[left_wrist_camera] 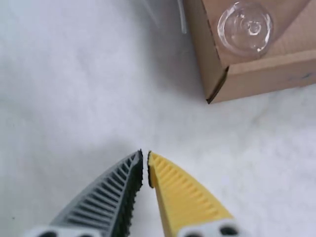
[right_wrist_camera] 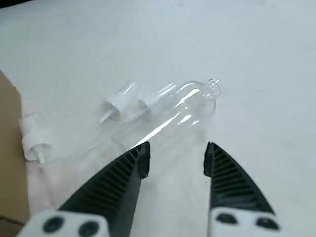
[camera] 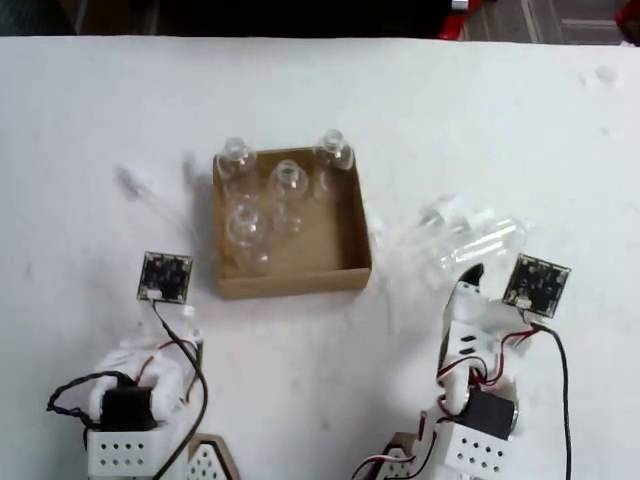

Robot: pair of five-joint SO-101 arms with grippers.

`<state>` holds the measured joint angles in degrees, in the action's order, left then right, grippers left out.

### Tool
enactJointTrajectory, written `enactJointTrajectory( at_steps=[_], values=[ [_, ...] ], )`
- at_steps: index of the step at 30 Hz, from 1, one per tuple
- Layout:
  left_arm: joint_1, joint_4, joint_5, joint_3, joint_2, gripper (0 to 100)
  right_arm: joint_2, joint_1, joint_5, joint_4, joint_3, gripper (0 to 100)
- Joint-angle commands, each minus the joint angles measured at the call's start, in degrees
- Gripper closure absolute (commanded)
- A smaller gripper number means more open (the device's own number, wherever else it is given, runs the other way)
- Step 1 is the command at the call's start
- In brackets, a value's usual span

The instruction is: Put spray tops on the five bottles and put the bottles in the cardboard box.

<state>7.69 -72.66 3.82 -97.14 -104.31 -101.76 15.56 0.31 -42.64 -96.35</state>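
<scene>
One bottle (right_wrist_camera: 177,111) lies loose on the table, right of the box (camera: 290,282).
My left gripper (left_wrist_camera: 145,170) is closed and empty near the box corner; my right gripper (right_wrist_camera: 173,158) gapes, empty, just short of the bottle.

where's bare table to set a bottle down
Bare white table lies between the brown cardboard box and the left gripper, and beyond the box's far wall. Crowded: right of the box, around the lying clear bottle and white spray tops.

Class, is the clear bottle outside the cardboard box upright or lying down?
Lying down. The bottle stretches lengthwise along the table, its bare neck pointing sideways, ahead of the right gripper.
</scene>
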Motion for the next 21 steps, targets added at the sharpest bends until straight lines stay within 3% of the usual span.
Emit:
enactJointTrajectory(
  at_steps=[1, 21],
  values=[
    [0.48, 2.02, -0.79, 0.18, -0.57, 98, -0.75, 0.92, 0.00, -0.13, -0.53, 84.3],
    [0.57, 1.67, -0.53, 0.18, -0.57, 98, -0.84, 0.75, -0.26, 0.04, -0.53, 84.4]
  ],
)
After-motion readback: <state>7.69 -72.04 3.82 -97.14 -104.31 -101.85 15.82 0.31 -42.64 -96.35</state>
